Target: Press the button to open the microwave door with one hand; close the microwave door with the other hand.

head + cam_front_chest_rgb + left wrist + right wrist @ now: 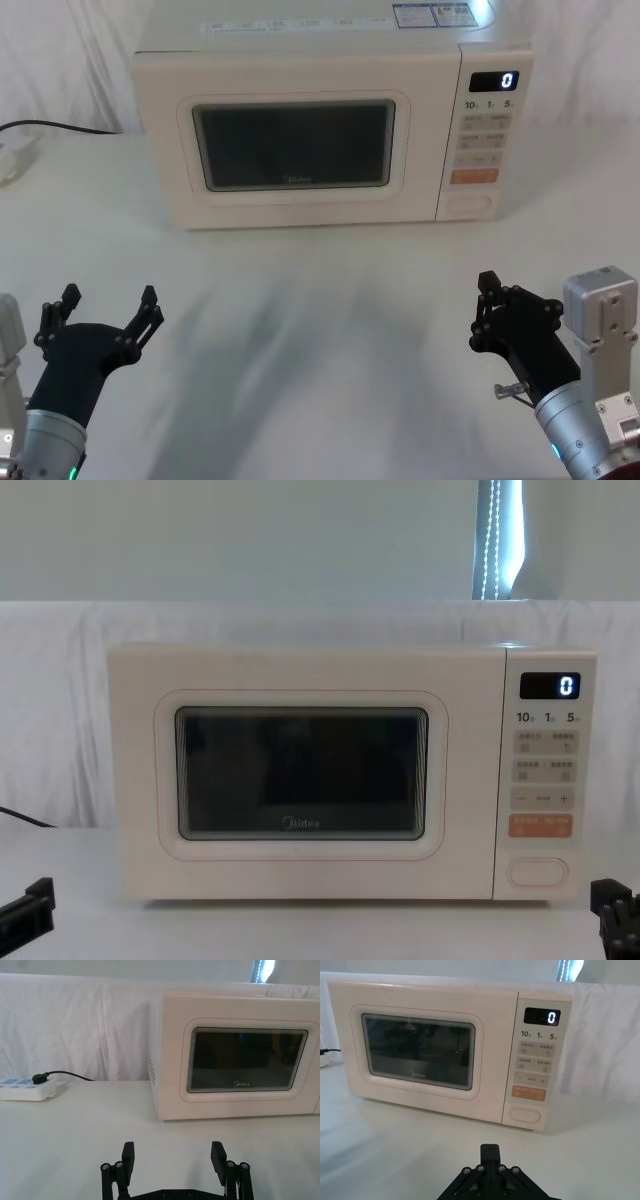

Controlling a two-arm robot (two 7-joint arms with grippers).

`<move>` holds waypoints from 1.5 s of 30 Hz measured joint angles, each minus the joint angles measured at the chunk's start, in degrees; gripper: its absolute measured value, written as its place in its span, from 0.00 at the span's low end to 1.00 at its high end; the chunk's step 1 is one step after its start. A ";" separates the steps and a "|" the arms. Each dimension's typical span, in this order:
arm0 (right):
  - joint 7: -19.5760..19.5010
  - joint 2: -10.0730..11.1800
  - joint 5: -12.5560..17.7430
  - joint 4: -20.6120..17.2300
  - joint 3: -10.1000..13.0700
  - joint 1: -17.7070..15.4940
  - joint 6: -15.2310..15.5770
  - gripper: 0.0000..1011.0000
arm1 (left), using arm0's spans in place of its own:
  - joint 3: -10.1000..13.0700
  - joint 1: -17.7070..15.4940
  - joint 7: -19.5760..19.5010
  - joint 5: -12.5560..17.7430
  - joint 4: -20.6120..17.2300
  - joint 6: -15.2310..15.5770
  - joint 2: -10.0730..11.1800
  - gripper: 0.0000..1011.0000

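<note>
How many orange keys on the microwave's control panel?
1. The orange key sits low on the control panel, directly above the button and below the small beige keys. None looks hidden.

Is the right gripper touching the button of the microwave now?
Apart. The head view shows bare table between the right gripper and the button.

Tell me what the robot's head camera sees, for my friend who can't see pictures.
A cream microwave sits on a white table with its door shut and its display showing 0. The big plain button sits at the bottom of the control panel. Nearer the camera, the left tool is open and the right tool is shut, both touching nothing.
</note>
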 joint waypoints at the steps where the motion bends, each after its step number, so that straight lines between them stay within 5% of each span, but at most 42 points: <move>1: 0.00 0.00 0.00 0.00 0.00 0.00 0.00 0.00 | 0.00 0.00 0.00 0.00 0.00 0.00 0.00 0.99; 15: 2.67 -2.66 1.97 4.33 1.81 3.47 -1.25 0.00 | 0.00 0.00 0.00 0.00 0.00 0.00 0.00 0.99; 27: 6.34 -5.80 3.48 13.92 4.28 11.70 0.73 0.00 | 0.00 0.00 0.00 0.00 0.00 0.00 0.00 0.99; 45: 8.14 -7.28 3.58 26.85 6.56 23.06 3.65 0.00 | 0.00 0.00 0.00 0.00 0.00 0.00 0.00 0.99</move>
